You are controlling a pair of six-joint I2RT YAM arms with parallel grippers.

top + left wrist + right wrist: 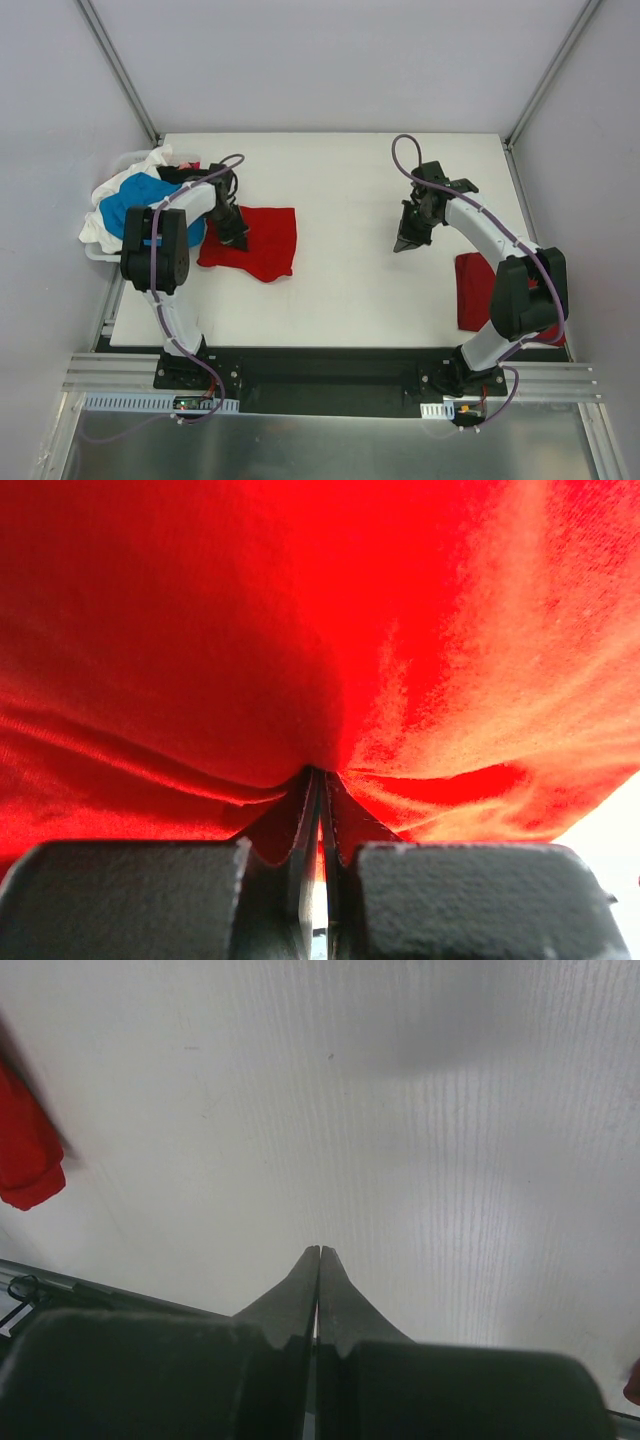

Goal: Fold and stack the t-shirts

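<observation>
Your left pincer (236, 238) is clamped on a fold of the red t-shirt (270, 245), left of centre on the counter (340, 180); your right pincer (408, 243) hangs closed and empty. The cloth looks light and limp: take it by edges or corners.
</observation>
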